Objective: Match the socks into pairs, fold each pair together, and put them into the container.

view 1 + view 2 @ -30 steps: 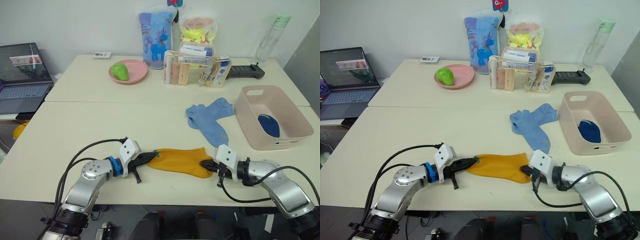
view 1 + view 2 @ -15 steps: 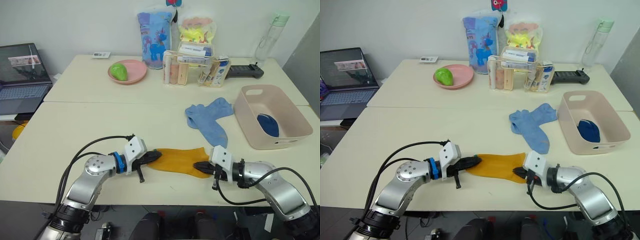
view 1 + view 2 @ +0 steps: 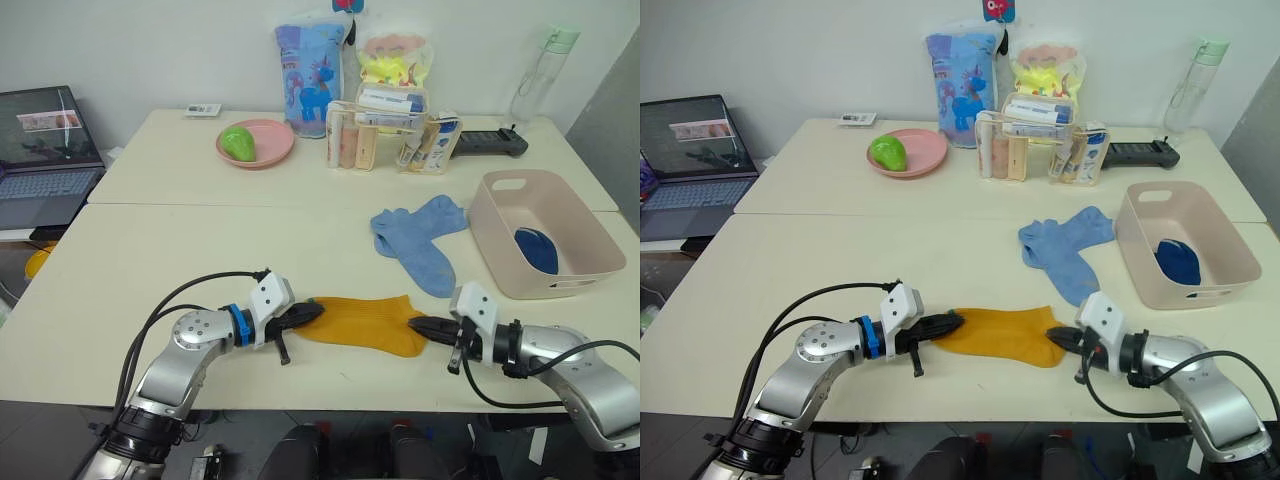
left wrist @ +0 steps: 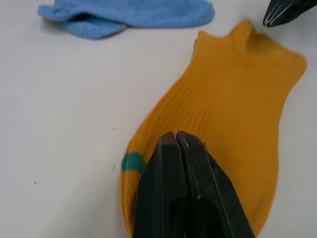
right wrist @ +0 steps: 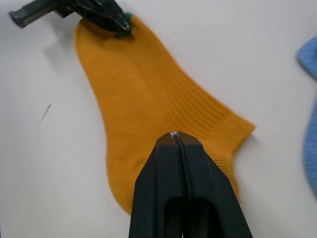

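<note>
A mustard yellow sock point(image 3: 362, 324) lies flat near the table's front edge, its green-marked toe pointing left. My left gripper point(image 3: 315, 311) is shut, its tip resting on that toe end point(image 4: 130, 162). My right gripper point(image 3: 416, 322) is shut and empty, its tip just off the sock's cuff at the right. Two light blue socks point(image 3: 415, 240) lie overlapped behind the yellow one. The pale pink container point(image 3: 532, 286) stands at the right with a navy blue sock bundle point(image 3: 540, 250) inside.
A pink plate point(image 3: 268, 150) with a green fruit, a clear organiser of bottles point(image 3: 390, 135), printed bags, a black device point(image 3: 490, 143) and a water bottle point(image 3: 540, 75) line the back. A laptop point(image 3: 45, 150) sits at the far left.
My right gripper has drawn back to the right, off the sock's cuff, and the cuff end now lies flat. The left gripper stays on the toe.
</note>
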Action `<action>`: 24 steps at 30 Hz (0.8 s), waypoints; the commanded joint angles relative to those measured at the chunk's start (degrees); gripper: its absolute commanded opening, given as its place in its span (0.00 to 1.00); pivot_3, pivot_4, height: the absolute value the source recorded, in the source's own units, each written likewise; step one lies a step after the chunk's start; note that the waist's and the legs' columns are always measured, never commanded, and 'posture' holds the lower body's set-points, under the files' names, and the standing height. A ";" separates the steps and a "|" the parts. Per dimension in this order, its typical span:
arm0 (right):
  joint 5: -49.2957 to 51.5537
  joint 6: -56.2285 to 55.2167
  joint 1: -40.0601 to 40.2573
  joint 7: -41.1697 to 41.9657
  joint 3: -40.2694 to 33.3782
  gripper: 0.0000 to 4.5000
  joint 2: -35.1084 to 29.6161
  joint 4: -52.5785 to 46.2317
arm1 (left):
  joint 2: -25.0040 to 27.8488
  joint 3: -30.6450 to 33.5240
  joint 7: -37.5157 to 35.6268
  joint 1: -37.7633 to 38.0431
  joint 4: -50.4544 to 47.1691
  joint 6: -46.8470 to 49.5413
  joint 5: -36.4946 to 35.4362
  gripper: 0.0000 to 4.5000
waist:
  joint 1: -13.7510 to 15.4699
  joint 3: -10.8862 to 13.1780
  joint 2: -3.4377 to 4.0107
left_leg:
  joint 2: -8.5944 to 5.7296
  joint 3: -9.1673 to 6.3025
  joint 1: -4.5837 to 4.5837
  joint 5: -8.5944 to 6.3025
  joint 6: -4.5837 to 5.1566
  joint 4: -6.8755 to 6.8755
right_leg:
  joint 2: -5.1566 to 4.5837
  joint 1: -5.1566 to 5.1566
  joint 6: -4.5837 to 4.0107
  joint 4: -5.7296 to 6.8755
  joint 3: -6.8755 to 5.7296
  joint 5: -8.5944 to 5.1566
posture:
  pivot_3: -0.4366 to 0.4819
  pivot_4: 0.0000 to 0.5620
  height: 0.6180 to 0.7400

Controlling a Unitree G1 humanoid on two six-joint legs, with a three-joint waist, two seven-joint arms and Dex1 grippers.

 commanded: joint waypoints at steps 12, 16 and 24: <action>0.12 6.28 1.74 -5.51 -0.07 0.76 2.76 3.02 | -1.06 2.82 2.33 -0.65 -3.65 -0.38 -1.76 0.54 | -0.04 0.00 0.01 | 0.00 0.02 0.01 0.00 0.00 0.00 | 0.00 0.00 0.00 0.02 0.01 0.00 | 0.48 0.27 1.00; 0.17 4.92 2.28 -3.97 1.58 0.63 2.92 3.15 | -1.12 2.98 2.33 -0.71 -3.70 -0.49 -1.58 0.55 | -0.06 0.00 0.01 | 0.00 0.01 0.02 0.00 0.00 0.00 | 0.00 0.01 0.00 0.02 0.00 0.00 | 0.48 0.27 1.00; 0.89 5.42 1.24 -3.36 2.80 0.02 3.45 2.71 | -0.65 2.85 1.54 -0.60 -4.24 -0.23 -1.82 0.55 | -0.08 0.00 0.01 | 0.00 0.01 0.02 0.00 0.00 0.00 | 0.00 0.00 0.00 0.02 0.01 0.00 | 0.48 0.27 1.00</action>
